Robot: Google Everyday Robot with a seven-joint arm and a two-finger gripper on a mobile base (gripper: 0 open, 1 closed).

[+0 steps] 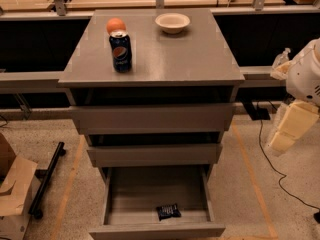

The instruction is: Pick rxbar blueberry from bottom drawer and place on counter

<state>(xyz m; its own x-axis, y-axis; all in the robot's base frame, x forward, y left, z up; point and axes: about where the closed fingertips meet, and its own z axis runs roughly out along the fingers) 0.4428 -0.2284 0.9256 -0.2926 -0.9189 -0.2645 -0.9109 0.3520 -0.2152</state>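
Note:
The rxbar blueberry point(168, 211), a small dark flat wrapper, lies near the front of the open bottom drawer point(156, 230), right of its middle. The grey counter point(185, 54) tops the cabinet. My arm hangs at the right edge of the view, beside the cabinet. My gripper point(282, 141) is at its lower cream-coloured end. It is higher than the counter top, well to the right of the bar and above it, and holds nothing that I can see.
On the counter stand a blue Pepsi can point(120, 51), an orange point(116, 25) behind it and a white bowl point(172, 22). The two upper drawers point(152, 118) are slightly open. A cardboard box point(15, 194) sits at the lower left. A black cable point(270, 159) crosses the floor at the right.

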